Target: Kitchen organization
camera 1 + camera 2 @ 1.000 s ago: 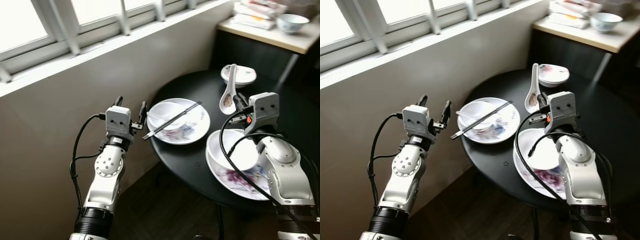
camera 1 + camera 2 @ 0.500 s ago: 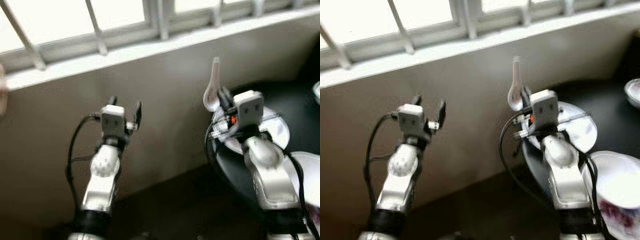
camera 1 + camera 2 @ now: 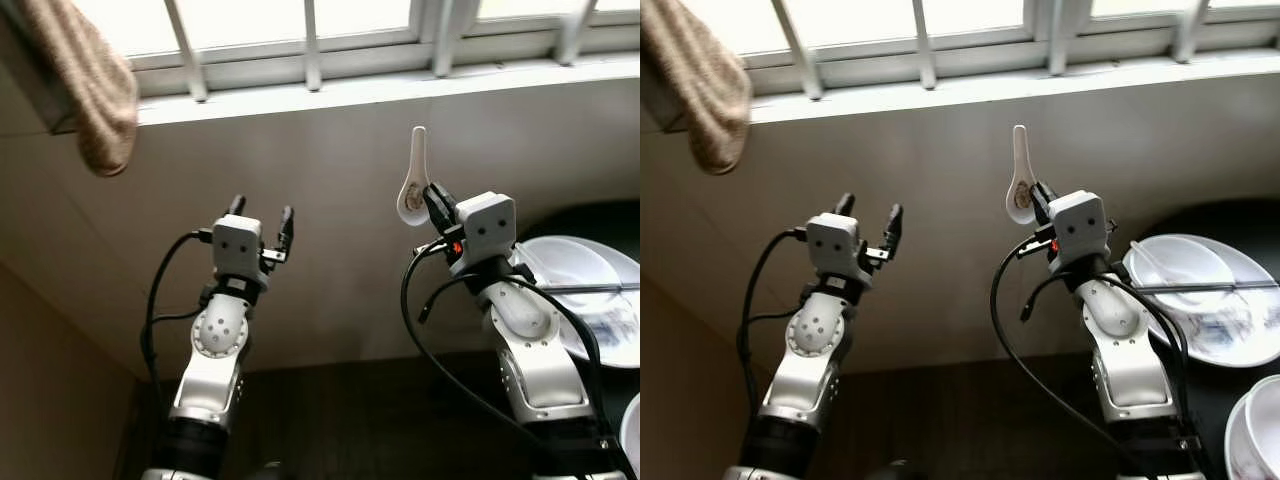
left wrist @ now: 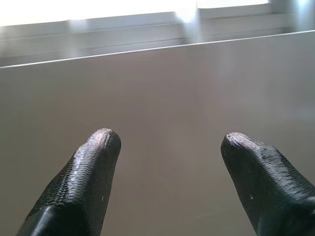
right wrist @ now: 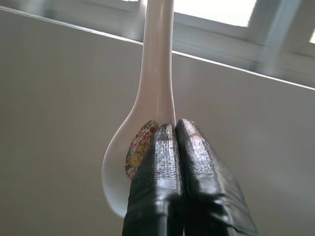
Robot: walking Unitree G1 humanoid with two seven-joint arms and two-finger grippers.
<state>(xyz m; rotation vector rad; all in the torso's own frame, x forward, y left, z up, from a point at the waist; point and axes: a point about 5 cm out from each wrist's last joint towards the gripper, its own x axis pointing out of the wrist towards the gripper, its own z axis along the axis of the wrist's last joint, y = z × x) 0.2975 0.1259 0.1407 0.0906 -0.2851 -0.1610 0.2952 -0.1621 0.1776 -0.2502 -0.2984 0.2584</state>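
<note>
Right gripper [image 3: 432, 205] fingers clamp a white spoon [image 3: 411, 185], handle upward, below the windowsill [image 3: 400, 88]. Left gripper [image 3: 261, 217] fingers spread, holding nothing.

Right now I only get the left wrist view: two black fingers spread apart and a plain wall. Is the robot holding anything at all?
Observer: Yes, in its other arm. The right end effector is shut on a white spoon, handle pointing up.
Operator: Is there any furniture near it?
Observer: A black table sits at the robot's right, with a white plate on it.
Operator: Anything on that plate?
Observer: Dark chopsticks lie across it.
Operator: And up on my side?
Observer: A beige towel hangs near the window, at the robot's upper left.
</note>
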